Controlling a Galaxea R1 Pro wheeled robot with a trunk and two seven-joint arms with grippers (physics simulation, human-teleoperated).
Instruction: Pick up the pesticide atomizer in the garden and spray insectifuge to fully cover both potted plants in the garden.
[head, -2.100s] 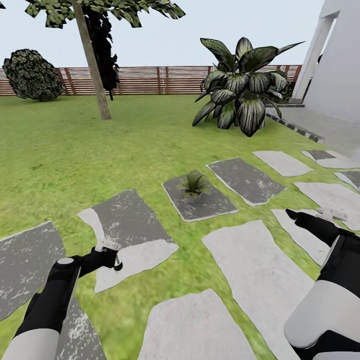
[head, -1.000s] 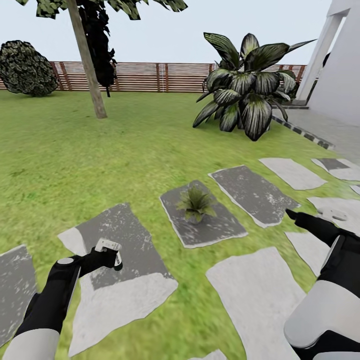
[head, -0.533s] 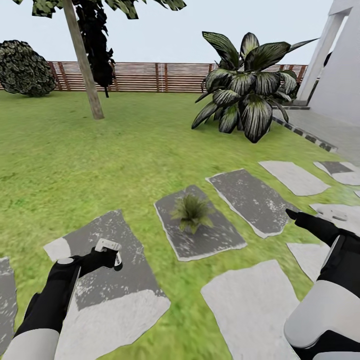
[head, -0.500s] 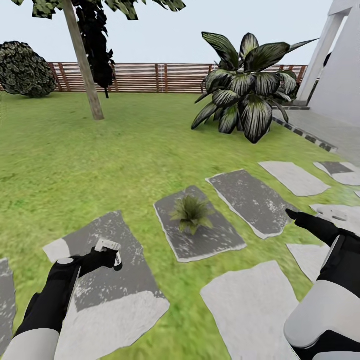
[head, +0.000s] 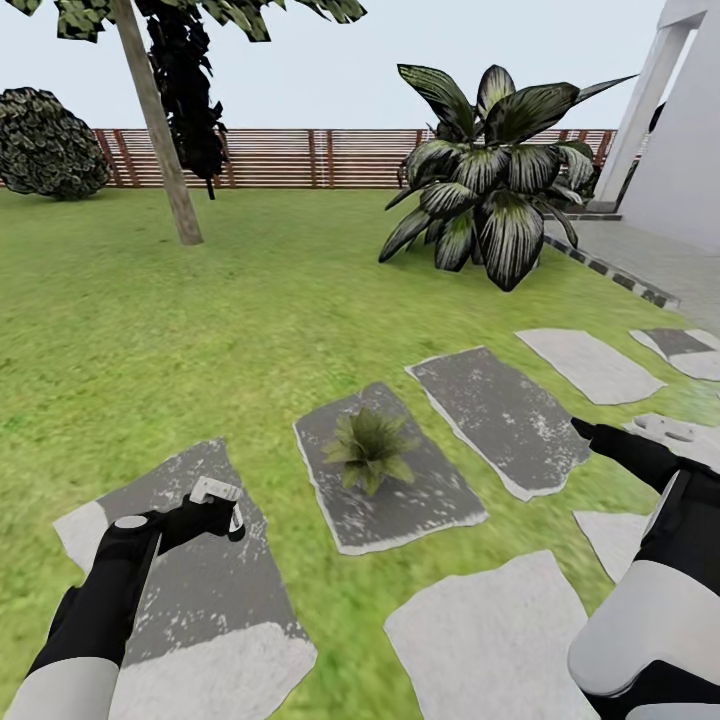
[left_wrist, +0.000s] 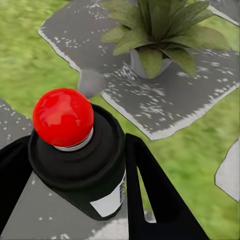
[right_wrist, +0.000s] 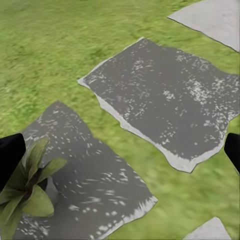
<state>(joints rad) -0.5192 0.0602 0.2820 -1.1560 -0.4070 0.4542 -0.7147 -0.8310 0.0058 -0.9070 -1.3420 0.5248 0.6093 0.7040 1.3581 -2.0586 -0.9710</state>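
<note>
The pesticide atomizer (left_wrist: 75, 160), a dark bottle with a round red top and a white label, sits between the black fingers of my left gripper (left_wrist: 75, 165), which is shut on it. In the head view my left gripper (head: 222, 510) hovers low over a grey stepping stone (head: 170, 580), left of a potted plant (head: 370, 450). That plant (left_wrist: 160, 30) is a small green rosette in a grey pot on a dark stone (head: 400, 500) in the garden lawn. My right gripper (head: 600, 437) is open to the plant's right; the plant (right_wrist: 25, 190) shows beside one fingertip (right_wrist: 10, 155).
A big striped-leaf plant (head: 490, 180) stands ahead on the right by the white house (head: 680, 130). A tree trunk (head: 160, 130), a round shrub (head: 50, 145) and a brown slatted fence (head: 300, 158) line the far lawn. More stepping stones (head: 500, 420) lead to the right.
The whole view has shifted as the robot rolls forward: the potted plant and its stone now sit nearer and lower. Both arms keep their pose, the atomizer still held.
</note>
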